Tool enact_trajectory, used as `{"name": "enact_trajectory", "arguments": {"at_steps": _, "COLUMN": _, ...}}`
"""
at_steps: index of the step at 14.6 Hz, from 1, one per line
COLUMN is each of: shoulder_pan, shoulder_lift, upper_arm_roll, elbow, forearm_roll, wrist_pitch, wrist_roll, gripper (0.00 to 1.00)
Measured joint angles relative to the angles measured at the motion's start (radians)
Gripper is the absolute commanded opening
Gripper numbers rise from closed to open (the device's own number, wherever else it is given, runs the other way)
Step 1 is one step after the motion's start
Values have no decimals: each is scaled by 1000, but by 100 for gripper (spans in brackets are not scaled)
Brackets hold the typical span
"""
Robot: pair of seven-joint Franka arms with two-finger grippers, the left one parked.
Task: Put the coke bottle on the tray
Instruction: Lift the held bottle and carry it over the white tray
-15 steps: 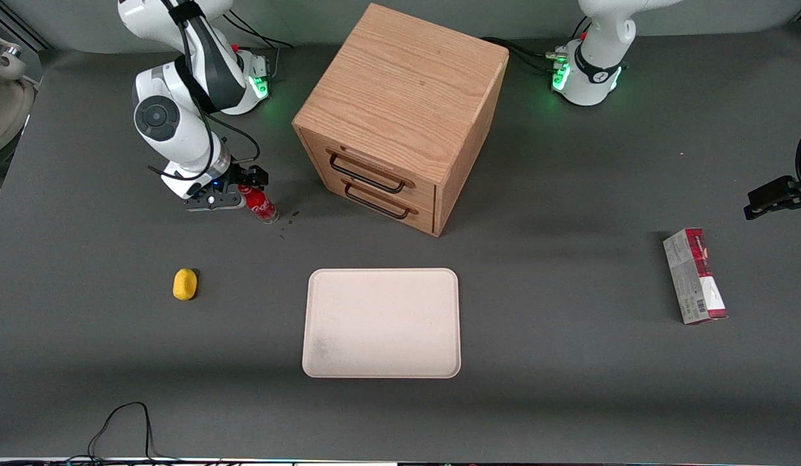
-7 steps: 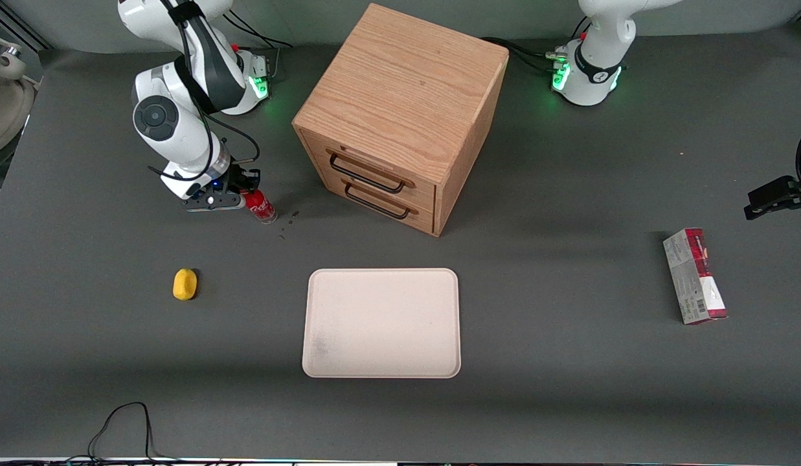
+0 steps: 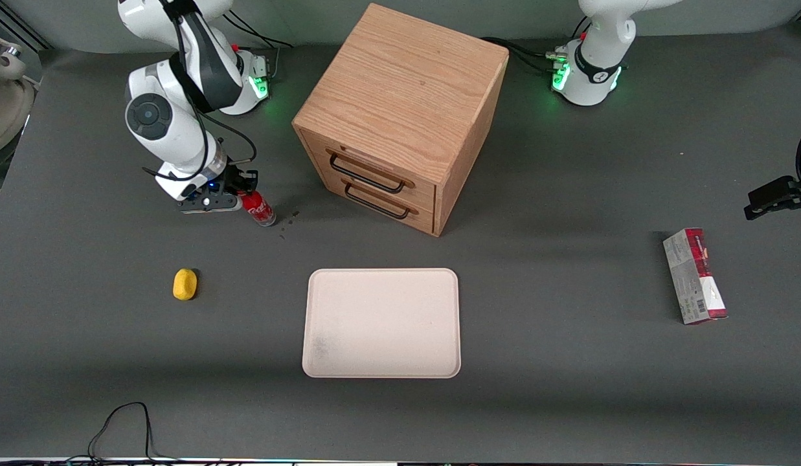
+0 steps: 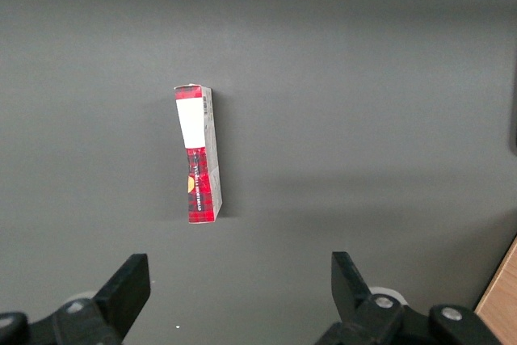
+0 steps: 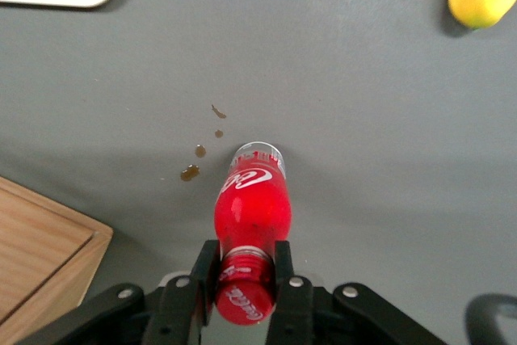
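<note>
The coke bottle stands on the grey worktop toward the working arm's end, beside the wooden drawer cabinet and farther from the front camera than the cream tray, which lies well apart from it. The pincer is pinching the bottle at the neck — in the right wrist view its two dark fingers sit either side of the red cap, pressed against it. The bottle looks small, hard-walled and light, probably rigid plastic or glass with a smooth, glossy label, so it is likely to be slippery rather than fragile. The hold just under the cap seems a sensible one: the cap's wider edge gives the fingers a lip to catch on if the body starts to slide. The cost is that the bottle hangs from its top and may swing, since the clear base reaches well out from the fingers. It appears to lean a little in the front view, so a slow, level carry and a gentle set-down on the tray would suit it; released at a tilt, so narrow a base could tip. A few brown drops mark the worktop just beside the bottle, and a yellow lemon lies nearer the front camera, clear of the straight path to the tray.
</note>
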Motion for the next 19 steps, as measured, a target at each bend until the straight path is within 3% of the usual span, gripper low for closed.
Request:
{"name": "enact_trajectory", "arguments": {"at_steps": 7, "shoulder_pan": -1, "shoulder_lift": -3, "upper_arm_roll": -54, "elbow": 347, "forearm_roll": 2, "wrist_pitch": -403, "wrist_roll": 0, "gripper": 5}}
{"name": "enact_trajectory", "arguments": {"at_steps": 11, "shoulder_pan": 0, "shoulder_lift": -6, "upper_arm_roll": -54, "elbow": 527, "forearm_roll": 36, "wrist_pitch": -595, "wrist_roll": 0, "gripper": 3}}
{"name": "enact_trajectory", "arguments": {"at_steps": 16, "shoulder_pan": 0, "shoulder_lift": 9, "upper_arm_roll": -55, "elbow": 640, "forearm_roll": 38, "wrist_pitch": -648, "wrist_roll": 0, "gripper": 3}}
{"name": "enact_trajectory", "arguments": {"at_steps": 19, "shoulder_pan": 1, "shoulder_lift": 117, "upper_arm_roll": -54, "elbow": 772, "forearm_roll": 50, "wrist_pitch": -646, "wrist_roll": 0, "gripper": 3}}
